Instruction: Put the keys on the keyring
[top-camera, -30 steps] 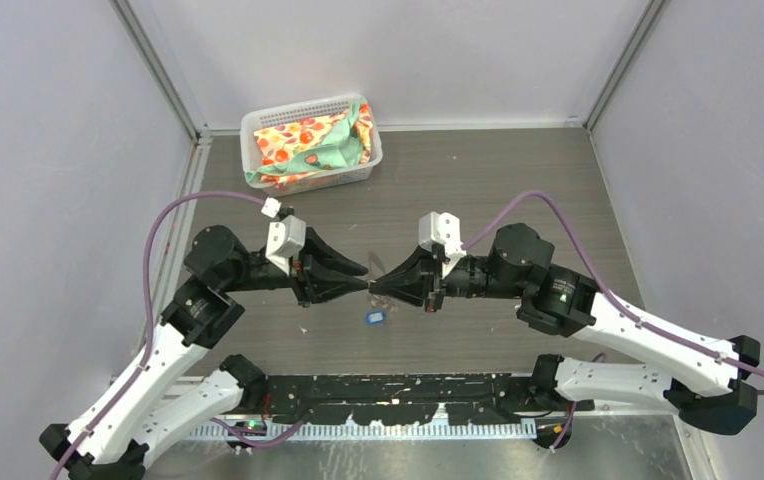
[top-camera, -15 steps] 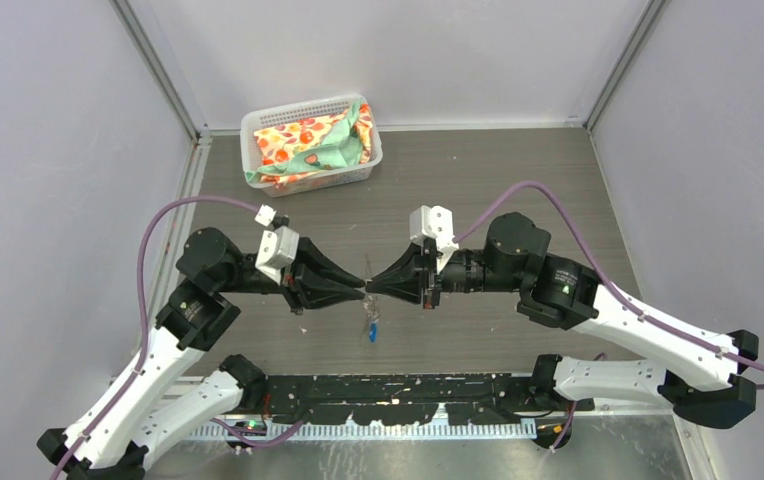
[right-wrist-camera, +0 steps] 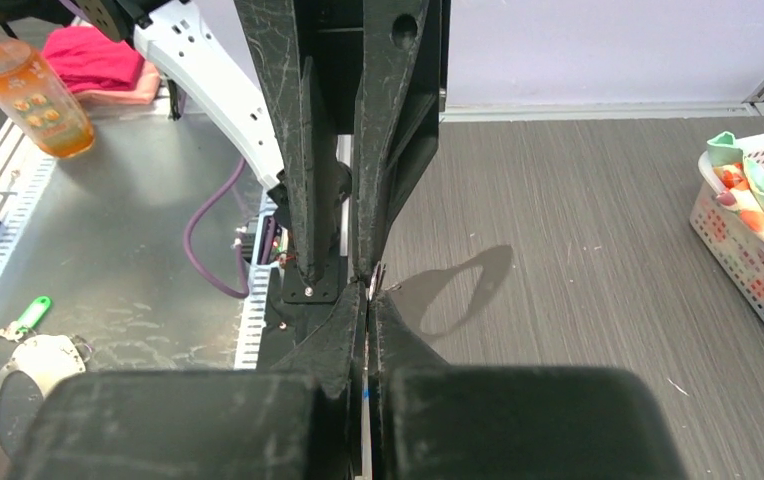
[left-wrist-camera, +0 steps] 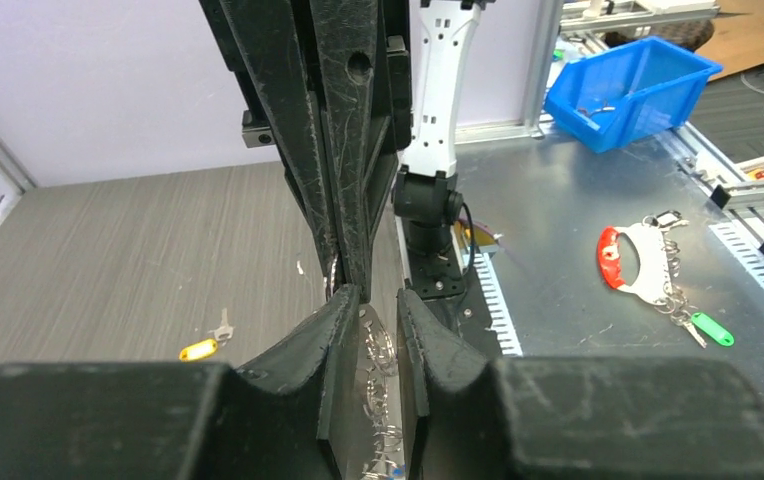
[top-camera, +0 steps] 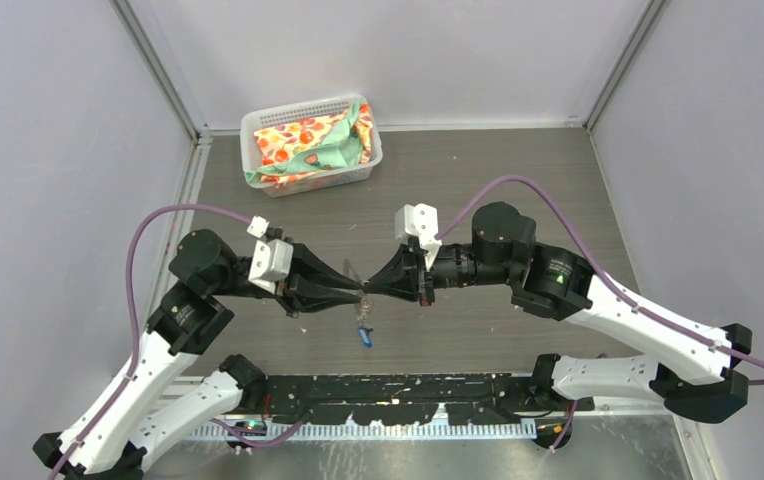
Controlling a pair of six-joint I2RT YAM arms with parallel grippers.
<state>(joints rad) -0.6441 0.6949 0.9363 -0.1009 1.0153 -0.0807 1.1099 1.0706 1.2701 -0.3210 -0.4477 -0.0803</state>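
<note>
Where claw tips meet, keyring (top-camera: 361,296) pinched by right claw only; blue key (top-camera: 365,336) dangling beneath.

A white plastic basket (top-camera: 310,141) sits at the far left of the grey wood-grain table (top-camera: 518,190), holding a crumpled cloth (top-camera: 318,138) printed in orange, red and mint green. Its corner also shows at the right edge of the right wrist view. Beyond the table's near edge lies a metal bench (left-wrist-camera: 578,260). On it stand a blue plastic bin (left-wrist-camera: 626,90), a red-and-white tool (left-wrist-camera: 636,262) with a green tag (left-wrist-camera: 710,328) near it, a bottle of orange liquid (right-wrist-camera: 30,88) and a pink cloth (right-wrist-camera: 93,62).
</note>
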